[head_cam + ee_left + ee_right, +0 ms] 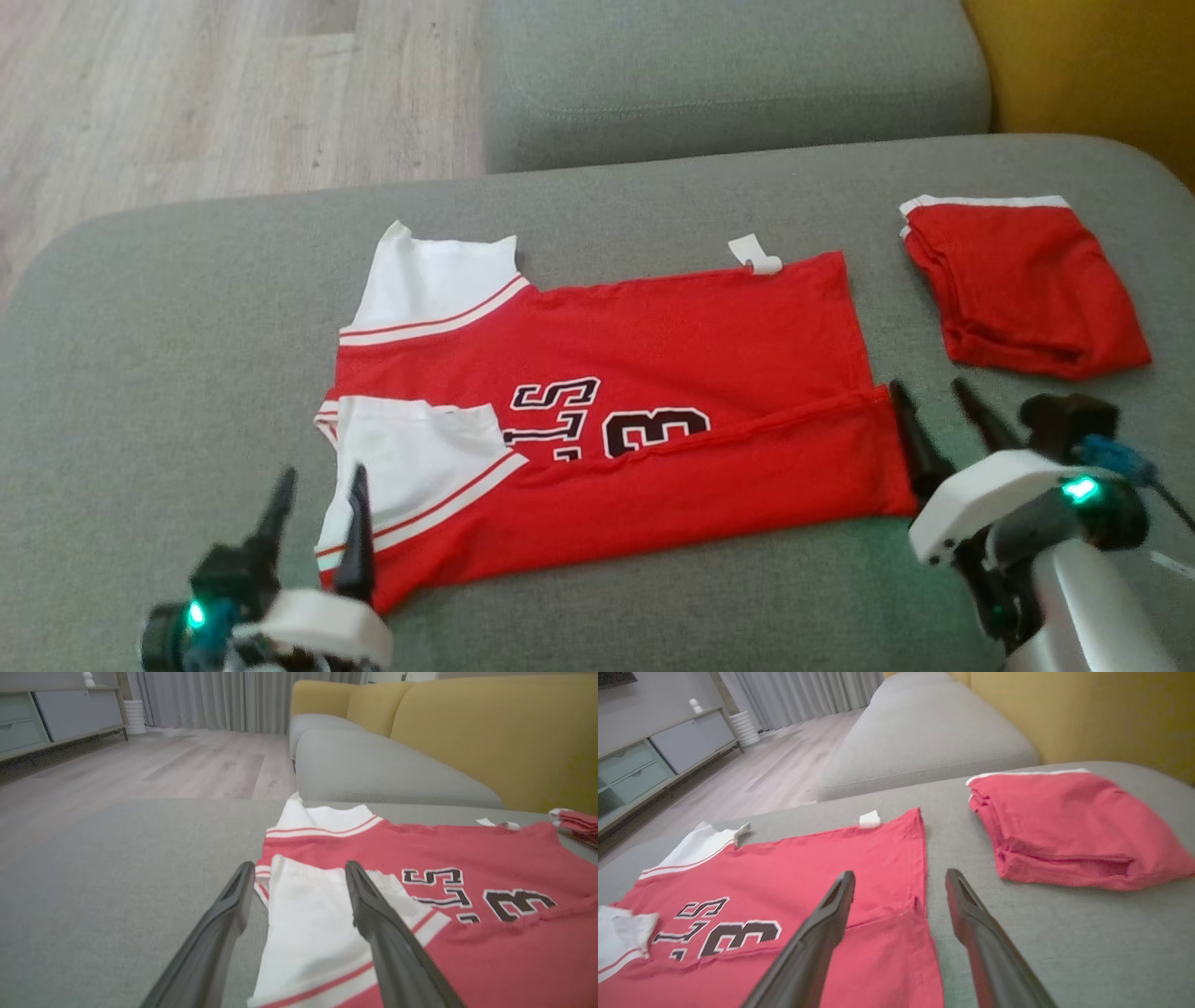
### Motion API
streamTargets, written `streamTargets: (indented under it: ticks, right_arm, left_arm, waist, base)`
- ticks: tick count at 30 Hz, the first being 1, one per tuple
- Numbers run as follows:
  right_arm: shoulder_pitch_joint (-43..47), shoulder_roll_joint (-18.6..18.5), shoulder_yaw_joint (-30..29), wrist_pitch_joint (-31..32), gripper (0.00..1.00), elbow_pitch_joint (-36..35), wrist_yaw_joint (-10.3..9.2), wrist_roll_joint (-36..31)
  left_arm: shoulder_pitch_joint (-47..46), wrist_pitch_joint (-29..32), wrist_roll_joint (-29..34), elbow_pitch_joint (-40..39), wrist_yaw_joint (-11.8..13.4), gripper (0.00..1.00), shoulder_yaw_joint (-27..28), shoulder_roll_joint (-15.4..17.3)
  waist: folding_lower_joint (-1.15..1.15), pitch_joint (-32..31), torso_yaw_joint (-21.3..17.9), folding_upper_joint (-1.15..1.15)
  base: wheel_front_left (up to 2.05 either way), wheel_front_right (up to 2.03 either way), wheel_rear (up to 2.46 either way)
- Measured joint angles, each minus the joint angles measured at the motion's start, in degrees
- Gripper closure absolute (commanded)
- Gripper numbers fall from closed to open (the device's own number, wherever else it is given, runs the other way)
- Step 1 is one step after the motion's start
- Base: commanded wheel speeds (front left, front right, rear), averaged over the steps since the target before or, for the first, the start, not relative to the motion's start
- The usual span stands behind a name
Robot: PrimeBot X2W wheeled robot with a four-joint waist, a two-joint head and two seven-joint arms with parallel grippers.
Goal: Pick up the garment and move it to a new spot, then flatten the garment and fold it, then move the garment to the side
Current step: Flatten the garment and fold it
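The left gripper [299, 866], fingers spread wide, is by the white sleeve [308, 933] of the red shirt [467, 961] on the grey sofa [117, 882].

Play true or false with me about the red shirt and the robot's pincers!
1. The red jersey lies on the grey cushion. True.
2. The left pincer is squeezing the jersey. False: it is open, gripping nothing.
3. A folded red garment sits to the jersey's right. True.
4. The jersey's number is green. False: it is black, edged white.
5. The right pincer is open. True.
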Motion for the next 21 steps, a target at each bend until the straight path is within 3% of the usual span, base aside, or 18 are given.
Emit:
streamTargets:
  ticks: [8,11,17,21]
  right_arm:
    - [-1.8,1.6,-3.4,-5.9,0.00,-3.6,0.00,-5.2]
    - [-5.1,1.7,-3.4,-6.1,0.00,-4.2,0.00,-6.4]
    - [-12.2,1.7,-3.4,-6.0,0.00,-4.8,0.00,-8.2]
    - [-17.0,1.7,-3.0,-5.9,0.00,-5.1,0.00,-8.7]
  left_arm:
    - [-6.1,-2.2,-0.5,-3.0,-0.3,0.00,1.2,0.2]
    - [-10.5,-1.7,-0.4,-2.4,-2.2,0.00,1.0,1.4]
    - [-25.3,7.1,-0.5,3.2,-6.7,0.00,-1.0,5.8]
    - [-37.0,14.6,-2.0,9.1,-8.3,0.00,-4.3,9.4]
  waist:
    - [0.00,2.6,-0.4,0.00]
    - [0.00,4.7,-0.5,0.00]
    - [0.01,10.0,-1.0,0.00]
    - [0.02,14.2,-1.8,0.00]
  base:
    - [0.00,0.00,0.00]
    - [0.00,0.00,0.00]
    - [0.00,0.00,0.00]
    - [0.00,0.00,0.00]
